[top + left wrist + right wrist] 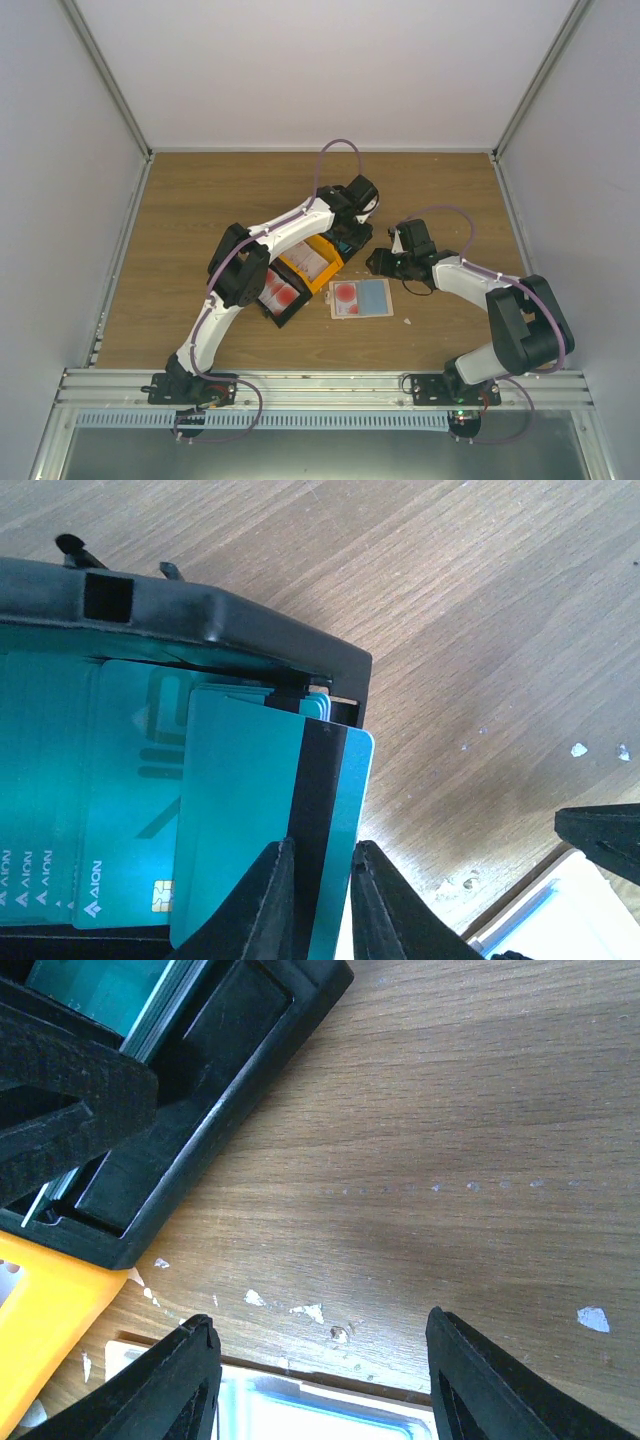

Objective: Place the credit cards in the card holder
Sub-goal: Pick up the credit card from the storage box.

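Observation:
My left gripper (318,880) is closing on the edge of a teal-green credit card (240,810) with a black stripe, tilted up over a stack of teal cards (120,780) in the black tray (250,630). In the top view this gripper (352,232) is over the far tray. The card holder (362,298) lies open on the table, a white card with red blotches (345,293) on its left half and a blue-grey pocket on its right. My right gripper (383,262) is open and empty just beyond the holder's far edge (330,1410); in the wrist view (325,1355) it hangs over bare wood.
Joined trays run diagonally: a near black one with red-blotched cards (283,292), an orange one with pale cards (312,262) and the far black one (230,1070). Small white scraps (310,1311) dot the wood. White walls enclose the table.

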You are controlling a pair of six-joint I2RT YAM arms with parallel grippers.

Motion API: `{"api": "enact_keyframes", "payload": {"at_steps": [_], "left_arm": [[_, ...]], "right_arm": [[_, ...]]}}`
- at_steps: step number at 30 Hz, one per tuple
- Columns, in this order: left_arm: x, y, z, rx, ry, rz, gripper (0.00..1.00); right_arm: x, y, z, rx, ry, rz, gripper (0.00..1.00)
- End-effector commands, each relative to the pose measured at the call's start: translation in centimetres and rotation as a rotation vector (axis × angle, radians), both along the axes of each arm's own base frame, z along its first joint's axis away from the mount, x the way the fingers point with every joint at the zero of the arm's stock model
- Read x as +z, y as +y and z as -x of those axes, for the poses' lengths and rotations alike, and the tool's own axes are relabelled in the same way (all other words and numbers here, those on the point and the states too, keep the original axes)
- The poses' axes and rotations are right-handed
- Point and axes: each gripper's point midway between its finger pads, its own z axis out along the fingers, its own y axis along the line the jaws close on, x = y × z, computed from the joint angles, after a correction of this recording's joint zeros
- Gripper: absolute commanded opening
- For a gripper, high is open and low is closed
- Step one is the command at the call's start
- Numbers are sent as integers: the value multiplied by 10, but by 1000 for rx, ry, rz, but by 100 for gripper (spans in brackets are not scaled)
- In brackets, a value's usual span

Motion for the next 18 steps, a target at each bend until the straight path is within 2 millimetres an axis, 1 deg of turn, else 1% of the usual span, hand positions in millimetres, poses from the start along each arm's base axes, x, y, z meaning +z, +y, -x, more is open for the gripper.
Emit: {"api": "enact_keyframes", "payload": {"at_steps": [1,7,12,16,18], "left_arm": [[24,-4,1,-2,-30,45,18],[31,-4,1,2,-38,56,14],[41,-2,-1,13,-57,62,9],[50,5,-9,44,-101,56,5],[60,9,-15,69,-140,58,1]], "right_arm": [[-7,-5,0,-4,5,19,57],[-7,-5,0,-4,4,19,57],[-1,-4,-1,-4,-8,13,57],[6,-4,-3,-8,-28,7,57],[10,-4,-4,-12,-38,5,57]]}}
